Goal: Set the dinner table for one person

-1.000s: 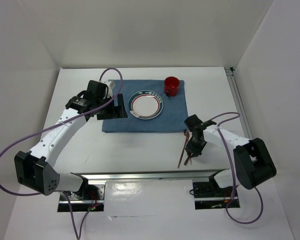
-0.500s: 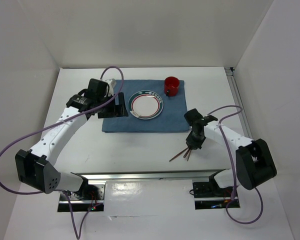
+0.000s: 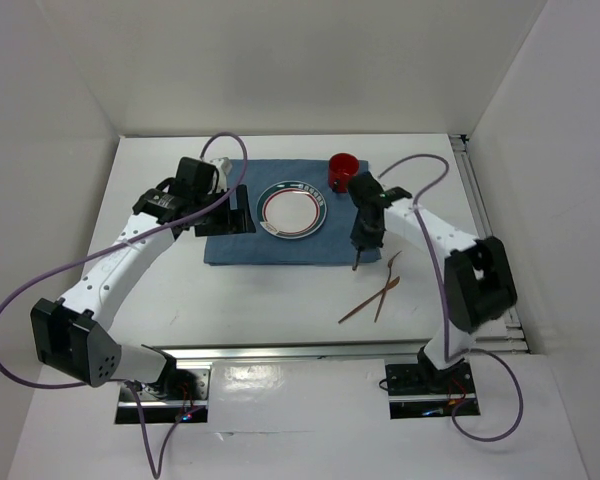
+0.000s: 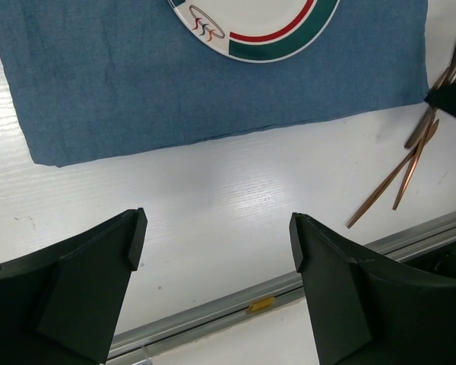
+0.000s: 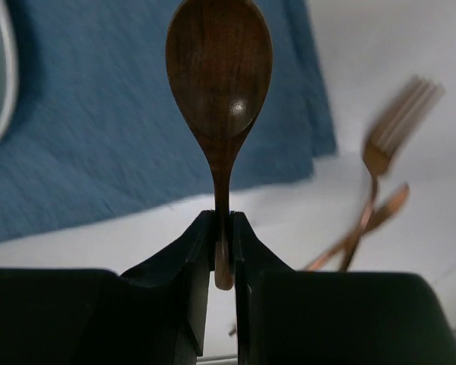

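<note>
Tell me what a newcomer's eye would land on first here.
A dark brown spoon is pinched by its handle in the right jaws, above the right edge of the blue placemat. On that placemat sit a white plate with red and green rings and, at the far right corner, a red cup. A copper fork and another slim copper utensil lie together on the white table beside the mat's near right corner.

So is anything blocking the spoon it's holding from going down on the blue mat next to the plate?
Nothing visible. The spoon, pinched in the right tool, hangs over bare mat right of the plate; the cup sits farther back, the fork off the mat.
</note>
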